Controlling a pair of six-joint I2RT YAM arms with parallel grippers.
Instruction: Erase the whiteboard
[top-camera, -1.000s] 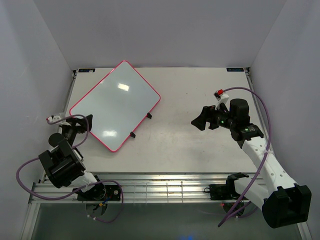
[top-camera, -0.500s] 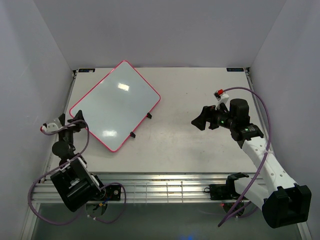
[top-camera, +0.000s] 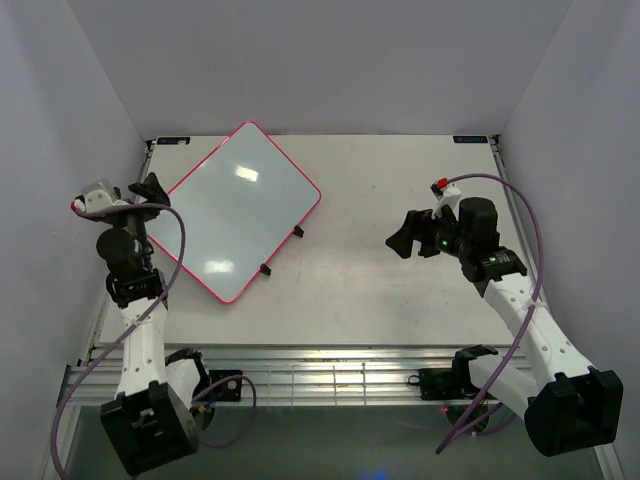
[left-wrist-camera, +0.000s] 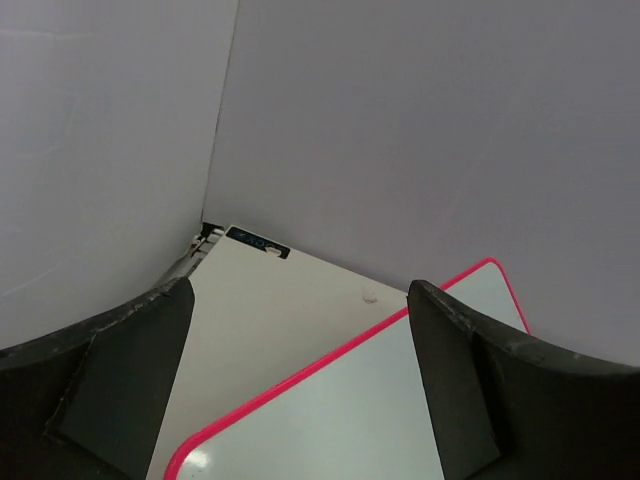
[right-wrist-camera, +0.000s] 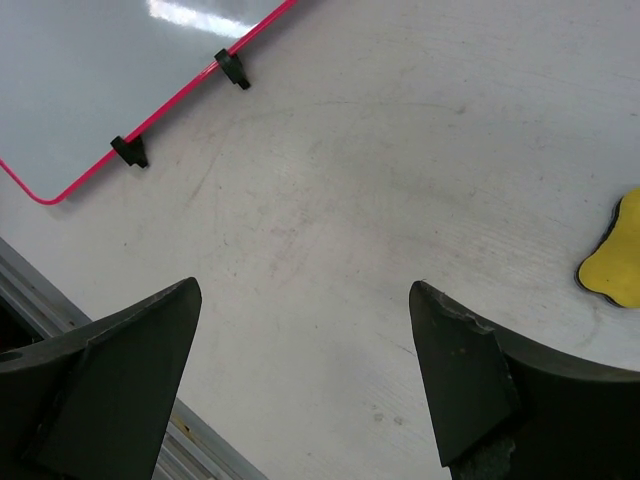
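From above, we see the whiteboard (top-camera: 232, 210) flat on the table's (top-camera: 380, 300) far left. The left gripper (top-camera: 148, 188) is beside its left corner and the right gripper (top-camera: 402, 236) well apart. Left wrist: jaws wide, empty. Right wrist: jaws wide, empty, with a yellow eraser (right-wrist-camera: 612, 250) near the right finger.

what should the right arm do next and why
Probably shift the right gripper sideways toward the yellow eraser at the right edge of its wrist view. Its jaws stand open and empty, the eraser lies on the table beside them, and it holds nothing to wipe the whiteboard with.
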